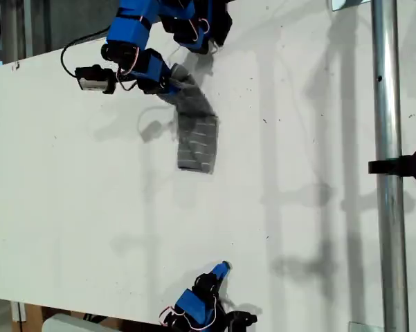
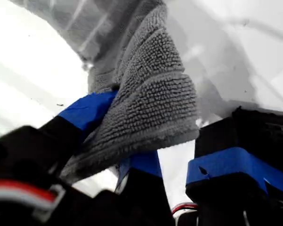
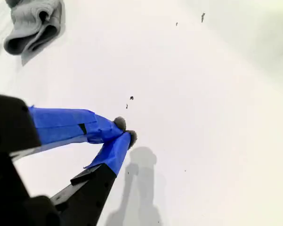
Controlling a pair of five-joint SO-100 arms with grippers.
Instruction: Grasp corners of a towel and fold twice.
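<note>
My first hand (image 2: 120,155) is clamped on the towel (image 1: 196,131): in the first wrist view the gray looped fabric (image 2: 146,103) bunches between the two blue-taped fingers (image 2: 87,110), folded over itself right at the grip. In the exterior view this hand (image 1: 172,81) sits near the top, a little to the exterior view's left of centre, with the towel touching it and trailing away from it toward the middle of the surface (image 1: 297,207). The cloth hangs as a narrow folded strip, its upper end lifted at the hand and its lower end lying flat on the surface, where thin white stripes show. Which corner is pinched I cannot tell, as the fabric is crumpled at the grip.

My second hand (image 3: 124,131) is well apart from the towel. In the exterior view it (image 1: 223,268) stands near the bottom edge, about in line with the towel's lower end, with bare white surface between them. In the second wrist view its blue-taped fingers (image 3: 66,125) meet at the tips with nothing between them, pointing out over the surface (image 3: 212,117), and the towel (image 3: 33,26) shows as a small gray rumpled fold far off.

A metal pole (image 1: 387,173) runs down the exterior view's right side, with a black clamp (image 1: 401,166) on it.
</note>
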